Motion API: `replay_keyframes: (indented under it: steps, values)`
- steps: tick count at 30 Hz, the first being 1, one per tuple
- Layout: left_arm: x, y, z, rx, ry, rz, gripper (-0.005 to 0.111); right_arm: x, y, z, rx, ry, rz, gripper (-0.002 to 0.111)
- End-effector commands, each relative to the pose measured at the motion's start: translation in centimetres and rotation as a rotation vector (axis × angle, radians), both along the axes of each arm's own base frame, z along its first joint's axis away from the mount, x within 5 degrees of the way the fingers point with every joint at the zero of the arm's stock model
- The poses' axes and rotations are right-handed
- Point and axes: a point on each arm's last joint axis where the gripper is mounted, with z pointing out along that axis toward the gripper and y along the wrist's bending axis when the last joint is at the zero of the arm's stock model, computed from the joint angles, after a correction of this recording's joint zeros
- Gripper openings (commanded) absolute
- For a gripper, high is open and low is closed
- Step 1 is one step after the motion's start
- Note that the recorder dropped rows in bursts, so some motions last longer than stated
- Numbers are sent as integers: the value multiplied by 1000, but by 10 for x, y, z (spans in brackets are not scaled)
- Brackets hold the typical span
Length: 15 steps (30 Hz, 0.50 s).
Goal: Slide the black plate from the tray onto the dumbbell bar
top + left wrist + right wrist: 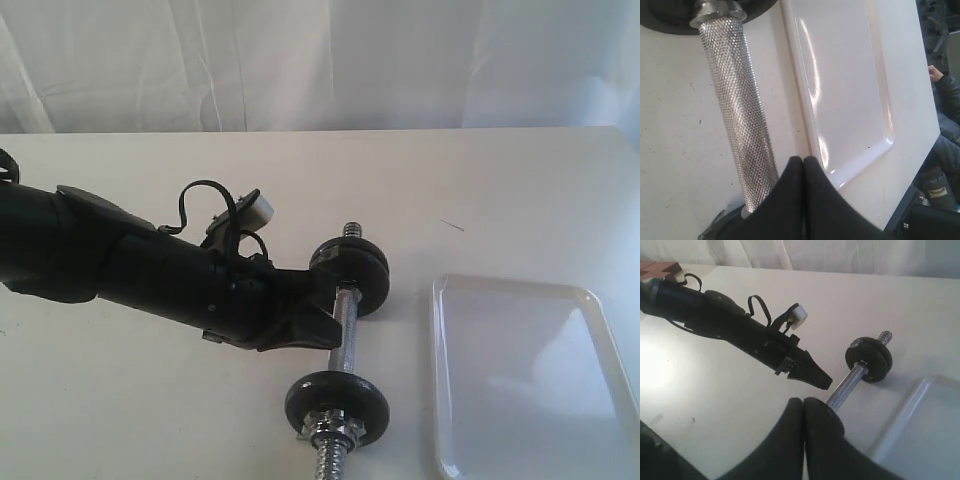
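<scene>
The dumbbell bar (pixel 345 322) lies on the white table, its knurled handle (pixel 737 110) chrome. Two black plates sit on its far end and another black plate (pixel 338 400) on its near end, behind a chrome collar nut (pixel 332 432). The white tray (pixel 440 380) lies right of the bar and holds nothing I can see. My left gripper (pixel 803 159) is shut and empty, its tip close beside the handle; whether it touches I cannot tell. My right gripper (pixel 803 400) is shut and empty, raised above the table, and is out of the exterior view.
A white curtain hangs behind the table. The left arm (pixel 150 265) stretches in from the left with a looped cable. Beyond the table's edge in the left wrist view, a person's hand (pixel 936 75) and dark equipment show.
</scene>
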Motion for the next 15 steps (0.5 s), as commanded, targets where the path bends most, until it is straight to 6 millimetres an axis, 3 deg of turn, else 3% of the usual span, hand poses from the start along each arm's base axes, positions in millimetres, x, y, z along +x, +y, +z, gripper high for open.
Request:
replay_keyframes:
  steps: [1, 11, 15]
  values:
    - [-3, -1, 3, -26, 18, -27, 0, -3, 1, -3, 19, 53, 8, 0]
    - [-8, 6, 27, -23, -38, -7, 0, -19, 3, 0, 78, 51, 76, 0]
    - [-17, 17, 51, 9, -118, -13, 0, -34, -1, 12, 95, -54, 77, 0]
